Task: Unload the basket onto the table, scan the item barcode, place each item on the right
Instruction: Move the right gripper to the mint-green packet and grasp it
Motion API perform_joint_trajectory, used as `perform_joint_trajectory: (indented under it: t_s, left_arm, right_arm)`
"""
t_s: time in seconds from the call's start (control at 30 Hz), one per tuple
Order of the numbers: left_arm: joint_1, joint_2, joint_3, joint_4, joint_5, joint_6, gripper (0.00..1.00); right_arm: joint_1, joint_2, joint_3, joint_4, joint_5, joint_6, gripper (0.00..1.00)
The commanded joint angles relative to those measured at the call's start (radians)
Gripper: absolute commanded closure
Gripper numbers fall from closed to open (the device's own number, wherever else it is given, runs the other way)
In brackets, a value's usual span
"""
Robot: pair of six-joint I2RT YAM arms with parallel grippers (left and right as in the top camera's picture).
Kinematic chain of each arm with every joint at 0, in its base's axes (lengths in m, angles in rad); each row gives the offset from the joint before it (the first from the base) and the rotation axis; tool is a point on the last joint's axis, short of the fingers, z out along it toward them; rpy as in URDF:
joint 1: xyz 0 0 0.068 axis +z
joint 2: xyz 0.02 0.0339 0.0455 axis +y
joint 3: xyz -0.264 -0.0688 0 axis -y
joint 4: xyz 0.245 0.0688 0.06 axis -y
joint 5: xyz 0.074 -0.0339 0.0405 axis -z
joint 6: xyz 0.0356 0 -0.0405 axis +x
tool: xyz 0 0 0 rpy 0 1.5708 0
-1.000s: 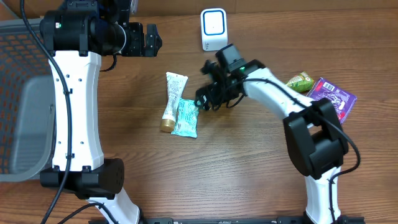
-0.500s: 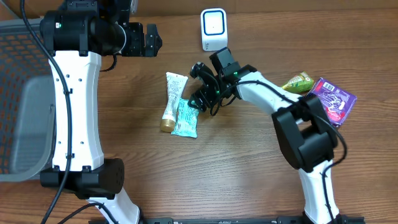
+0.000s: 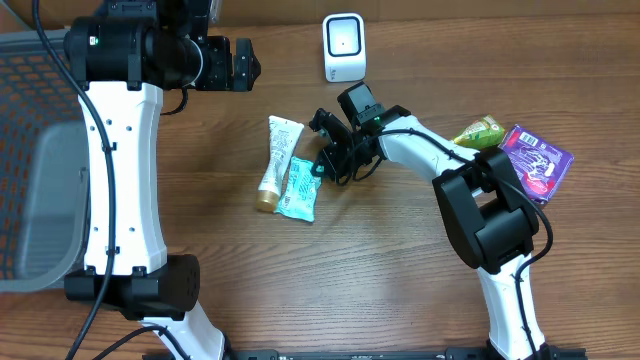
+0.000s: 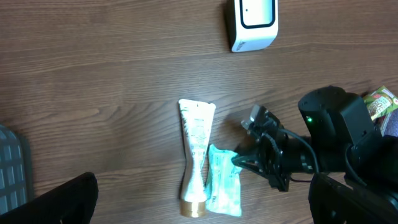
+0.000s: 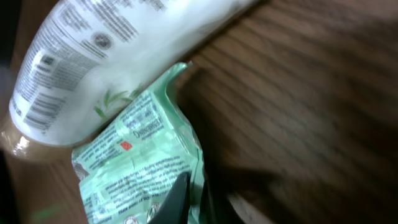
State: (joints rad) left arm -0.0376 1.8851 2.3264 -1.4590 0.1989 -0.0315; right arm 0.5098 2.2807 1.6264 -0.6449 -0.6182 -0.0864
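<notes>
Green packet (image 3: 299,190) lies on the counter (image 3: 400,270) just left of centre in the overhead view, touching a white tube (image 3: 276,160) on its left. Right jaws are closed on the packet's upper right edge. Left jaws hang wide open at upper left, holding nothing. 1 white scanner (image 3: 343,46) stands at top centre, well apart.

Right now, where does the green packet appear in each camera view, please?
Overhead: the green packet lies left of centre, to the right of the white tube.
Left wrist: lower centre, to the right of the tube.
Right wrist: lower left, below the tube.
Shared landmark: the white tube, lying alongside the packet.
</notes>
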Motion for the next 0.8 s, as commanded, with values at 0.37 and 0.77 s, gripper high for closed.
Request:
perform_joint_trajectory:
  t_s: [0.37, 0.77]
  left_arm:
    - [-0.006, -0.005, 0.016, 0.0, 0.008, -0.018, 0.0]
    - [-0.006, -0.005, 0.016, 0.0, 0.008, -0.018, 0.0]
  right_arm:
    - [-0.135, -0.164, 0.008, -0.222, 0.487, 0.749, 0.96]
    - [-0.08, -0.162, -0.008, -0.287, 0.452, 0.534, 0.22]
